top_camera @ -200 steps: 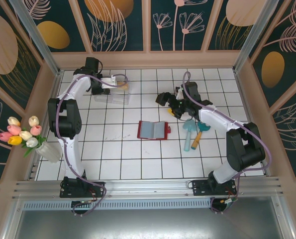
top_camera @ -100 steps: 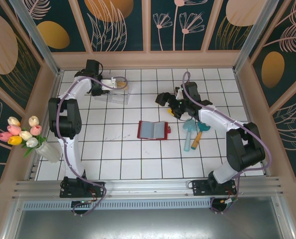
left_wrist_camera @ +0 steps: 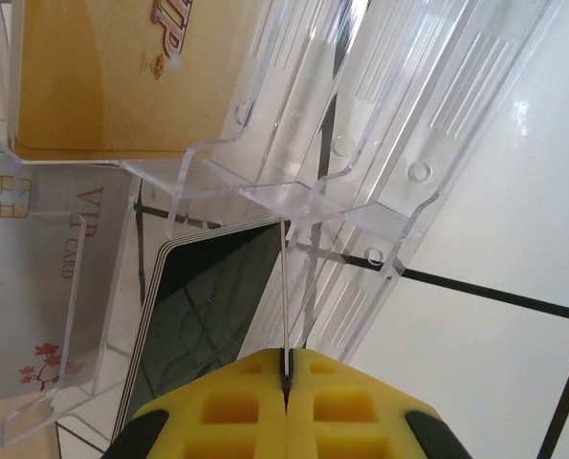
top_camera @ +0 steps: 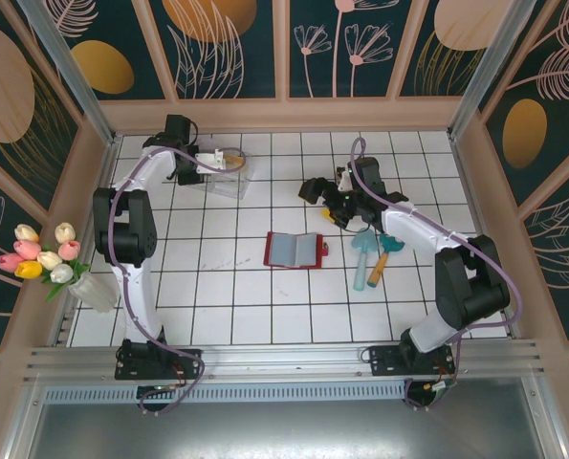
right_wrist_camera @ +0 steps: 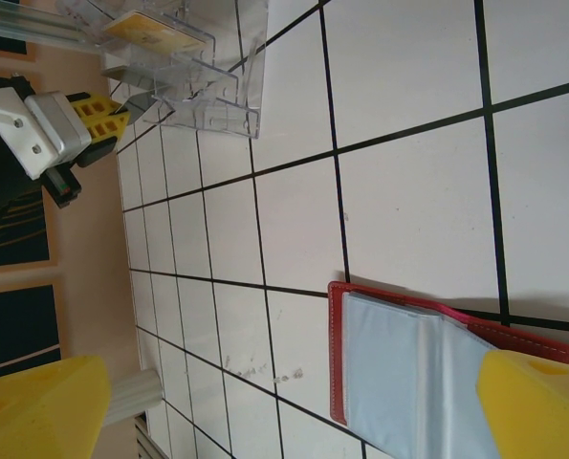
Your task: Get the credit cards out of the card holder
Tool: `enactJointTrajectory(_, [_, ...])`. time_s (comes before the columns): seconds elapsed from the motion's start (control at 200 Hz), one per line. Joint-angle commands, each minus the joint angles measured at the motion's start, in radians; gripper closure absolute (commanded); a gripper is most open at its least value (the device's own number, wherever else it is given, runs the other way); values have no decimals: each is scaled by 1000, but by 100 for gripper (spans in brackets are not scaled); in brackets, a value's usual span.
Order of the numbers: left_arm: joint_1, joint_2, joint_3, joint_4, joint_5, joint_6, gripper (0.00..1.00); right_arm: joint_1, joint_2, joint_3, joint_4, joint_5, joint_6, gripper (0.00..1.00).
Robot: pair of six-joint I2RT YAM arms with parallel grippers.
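The left claw (left_wrist_camera: 286,371) is pressed together on a dark card (left_wrist_camera: 212,311), which is pinched by its near end between the yellow pads (left_wrist_camera: 236,411). The card's far end reaches in among the stepped ribs of the clear box (left_wrist_camera: 361,182). Inside the box a tan-orange card (left_wrist_camera: 121,76) marked VIP is stood in one slot, and a pale card (left_wrist_camera: 35,287) with a chip is seen in the slot beside it. From above, this claw (top_camera: 200,163) and the box (top_camera: 225,174) are found toward the back left of the tiled table (top_camera: 227,296). The right claw (right_wrist_camera: 294,392) is spread wide, and nothing is held or touched by it. It is hung behind the holder (right_wrist_camera: 408,373), whose grey-blue pockets are turned upward. The holder (top_camera: 295,250) is laid open and flat near the table's middle, well apart from the box. Teal and orange tools (top_camera: 370,253) are lain just to its right, under the right arm. A vase of flowers (top_camera: 45,258) is stood at the left edge.
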Motion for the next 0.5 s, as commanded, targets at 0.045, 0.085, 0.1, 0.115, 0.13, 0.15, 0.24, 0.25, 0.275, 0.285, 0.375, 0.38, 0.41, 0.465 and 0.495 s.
enactJointTrajectory(0.045, [-20, -8, 46, -117, 84, -6, 100, 8, 7, 37, 1, -12, 17, 1])
enactJointTrajectory(0.085, [-25, -9, 50, -127, 89, -16, 100, 8, 7, 36, 3, -11, 17, 1])
enactJointTrajectory(0.1, [-27, -10, 51, -135, 94, -18, 100, 9, 8, 35, 4, -11, 16, 1])
enactJointTrajectory(0.115, [-29, -10, 53, -141, 99, -20, 100, 8, 8, 37, 6, -11, 18, 1])
enactJointTrajectory(0.13, [-31, -11, 54, -149, 106, -22, 100, 9, 9, 37, 5, -11, 17, 1])
enactJointTrajectory(0.15, [-33, -12, 55, -157, 113, -25, 100, 9, 10, 37, 8, -13, 17, 1])
enactJointTrajectory(0.24, [-52, -15, 53, -187, 109, -44, 100, 9, 6, 36, 12, -14, 19, 1])
enactJointTrajectory(0.25, [-54, -15, 52, -191, 109, -46, 100, 9, 7, 34, 13, -14, 17, 1])
enactJointTrajectory(0.275, [-58, -15, 50, -198, 109, -50, 100, 10, 5, 34, 13, -15, 17, 1])
enactJointTrajectory(0.285, [-62, -15, 51, -201, 109, -50, 100, 9, 5, 34, 14, -14, 16, 1])
enactJointTrajectory(0.375, [-79, -22, 36, -221, 106, -56, 100, 9, -1, 28, 13, -13, 10, 1])
enactJointTrajectory(0.38, [-80, -23, 35, -221, 106, -57, 100, 9, -1, 28, 13, -13, 9, 1])
enactJointTrajectory(0.41, [-85, -26, 28, -225, 104, -61, 100, 9, -2, 26, 10, -12, 9, 1])
enactJointTrajectory(0.465, [-93, -35, 18, -232, 110, -67, 100, 8, -5, 22, 11, -12, 8, 1])
enactJointTrajectory(0.495, [-96, -43, 11, -235, 114, -71, 100, 9, -8, 21, 13, -12, 6, 1])
